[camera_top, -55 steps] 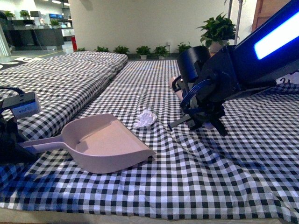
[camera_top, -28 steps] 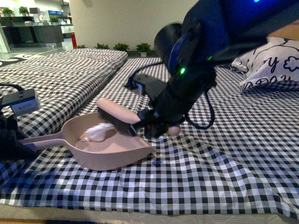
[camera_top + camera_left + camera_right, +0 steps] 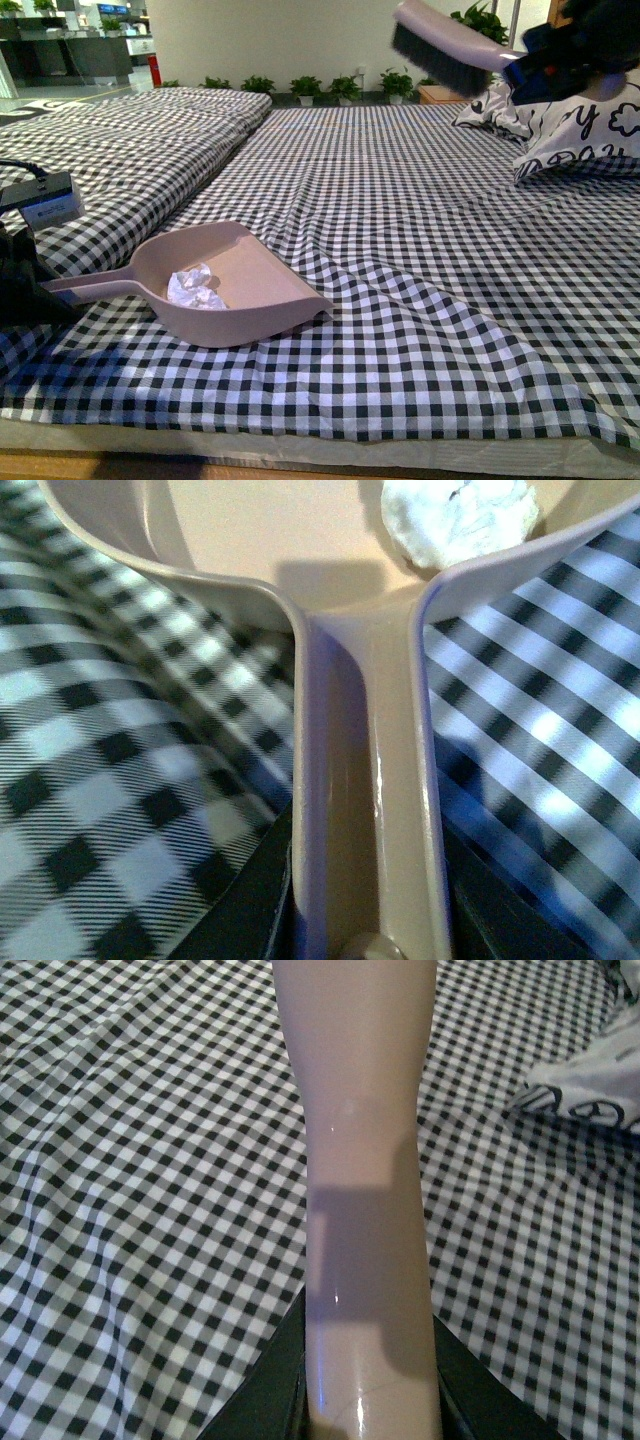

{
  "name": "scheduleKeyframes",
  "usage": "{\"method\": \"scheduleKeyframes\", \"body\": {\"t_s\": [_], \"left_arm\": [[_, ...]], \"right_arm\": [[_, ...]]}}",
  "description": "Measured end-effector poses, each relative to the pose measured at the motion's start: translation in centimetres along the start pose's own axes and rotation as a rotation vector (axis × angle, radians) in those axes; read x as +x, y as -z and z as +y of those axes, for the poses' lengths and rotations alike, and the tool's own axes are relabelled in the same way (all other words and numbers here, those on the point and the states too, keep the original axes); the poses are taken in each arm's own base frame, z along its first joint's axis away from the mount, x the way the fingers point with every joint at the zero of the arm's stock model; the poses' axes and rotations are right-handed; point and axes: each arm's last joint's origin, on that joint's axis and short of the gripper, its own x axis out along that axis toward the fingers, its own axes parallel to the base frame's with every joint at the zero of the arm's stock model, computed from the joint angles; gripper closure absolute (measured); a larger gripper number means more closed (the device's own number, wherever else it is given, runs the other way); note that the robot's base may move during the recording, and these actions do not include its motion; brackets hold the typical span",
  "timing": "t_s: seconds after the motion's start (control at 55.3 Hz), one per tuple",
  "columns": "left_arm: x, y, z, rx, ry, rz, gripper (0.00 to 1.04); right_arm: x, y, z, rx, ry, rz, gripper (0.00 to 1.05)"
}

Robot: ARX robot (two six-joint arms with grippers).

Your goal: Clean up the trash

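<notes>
Resting in the dustpan: paper wad swept in, brush lifted away

Front view: the trash [image 3: 196, 289], a small crumpled white paper wad, lies inside the pale pink dustpan [image 3: 260, 300], toward its back wall near the handle. The dustpan sits on the black-and-white checked cloth [image 3: 420, 260] near its front left corner. The left gripper [image 3: 25, 290] is at the handle's end at the left edge, dark and mostly cut off. The right gripper [image 3: 560, 65] is raised at the upper right, holding a pink brush [image 3: 440, 50] with dark bristles, above a printed pillow [image 3: 570, 125]. Half a second ago the brush was down at the dustpan's mouth beside the wad; now it is high and well apart, and the wad sits deeper in the pan.

Left wrist view: dark jaws sit tight on either side of the dustpan handle [image 3: 365, 810]; the wad [image 3: 455, 515] touches the pan's back wall.

Right wrist view: jaws clamp the brush handle [image 3: 360, 1160] over the checked cloth [image 3: 140, 1160].
</notes>
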Motion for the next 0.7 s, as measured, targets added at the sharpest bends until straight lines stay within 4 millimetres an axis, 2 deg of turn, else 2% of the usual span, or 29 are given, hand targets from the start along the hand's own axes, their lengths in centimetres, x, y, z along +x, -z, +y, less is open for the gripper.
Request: {"method": "scheduleKeyframes", "body": {"t_s": [0.054, 0.145, 0.199, 0.307, 0.398, 0.506, 0.597, 0.705], "left_arm": [[-0.1, -0.6, 0.3, -0.060, -0.099, -0.055, 0.78], [-1.0, -1.8, 0.2, -0.146, -0.166, -0.143, 0.78], [-2.1, -3.0, 0.0, -0.202, -0.208, -0.185, 0.78], [-4.4, -5.5, -0.8, -0.258, -0.279, -0.261, 0.78], [-6.1, -7.1, -1.6, -0.316, -0.340, -0.325, 0.78], [-8.5, -8.5, -3.6, -0.392, -0.418, -0.382, 0.78], [-10.0, -9.0, -5.6, -0.435, -0.460, -0.402, 0.78], [-12.3, -9.5, -9.5, -0.463, -0.519, -0.424, 0.78]], "right_arm": [[-1.9, 0.6, -1.3, 0.040, 0.001, -0.014, 0.86], [-5.3, 1.3, -3.0, 0.102, -0.010, -0.046, 0.86], [-7.5, 1.6, -3.8, 0.134, -0.012, -0.069, 0.86], [-13.2, 2.3, -5.2, 0.189, -0.016, -0.143, 0.86], [-16.8, 3.1, -5.8, 0.220, -0.009, -0.185, 0.86], [-21.2, 4.9, -6.3, 0.251, 0.004, -0.223, 0.86], [-23.8, 6.4, -6.4, 0.274, -0.005, -0.236, 0.86], [-27.4, 8.3, -6.2, 0.361, -0.034, -0.239, 0.86]]}}
